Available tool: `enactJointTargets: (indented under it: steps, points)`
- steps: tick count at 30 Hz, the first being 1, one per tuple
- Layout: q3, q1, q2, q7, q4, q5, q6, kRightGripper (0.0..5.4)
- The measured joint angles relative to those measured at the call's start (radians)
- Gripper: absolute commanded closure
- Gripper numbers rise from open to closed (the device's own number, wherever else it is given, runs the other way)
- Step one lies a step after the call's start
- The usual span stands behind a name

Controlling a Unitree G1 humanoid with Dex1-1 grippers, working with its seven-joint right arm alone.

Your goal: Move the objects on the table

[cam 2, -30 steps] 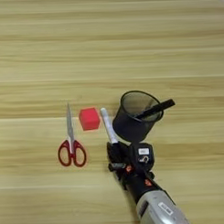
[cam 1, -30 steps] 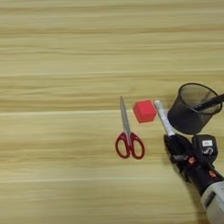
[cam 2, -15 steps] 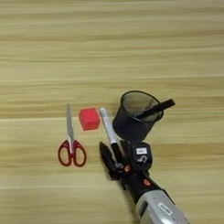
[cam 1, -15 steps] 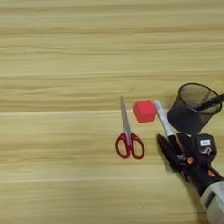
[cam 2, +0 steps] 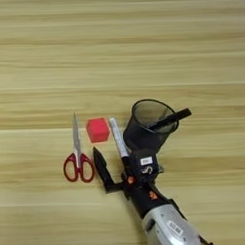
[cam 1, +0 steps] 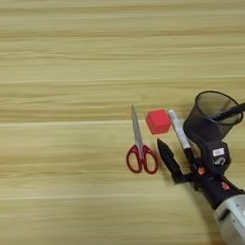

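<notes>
On the table [cam 1: 58, 96], a small red cube [cam 1: 158, 121] lies between the red-handled scissors [cam 1: 140, 150] on its left and a white marker [cam 1: 177, 128] on its right. The marker points toward me, and its dark lower end merges with my right finger. My right gripper [cam 1: 175, 153] comes in from the bottom right and is open. Its left finger [cam 1: 164, 152] is spread out toward the scissors' handles. The same group shows in the right eye view: cube [cam 2: 97, 129], scissors [cam 2: 78, 160], marker [cam 2: 117, 137], gripper [cam 2: 112, 159].
A black mesh cup [cam 1: 214, 115] with a dark pen [cam 1: 235, 110] leaning out of it stands just right of the marker, close against my gripper's wrist. The table top stretches wide to the left and far side.
My gripper's fingers have spread apart: the left finger has swung out leftward, toward the scissors. The cube, scissors and marker lie where they were.
</notes>
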Motion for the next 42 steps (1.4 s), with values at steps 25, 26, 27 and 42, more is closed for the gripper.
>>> enactJointTargets:
  steps: [25,26,27,42]
  points:
    - [0.067,-0.124,0.022,-0.028,0.119,-0.083,-0.128,0.05]
    - [0.067,-0.136,0.023,-0.029,0.130,-0.084,-0.129,0.05]
    - [0.067,-0.146,0.024,-0.029,0.139,-0.083,-0.129,0.05]
    - [0.036,-0.257,0.048,-0.046,0.268,-0.036,-0.128,0.05]
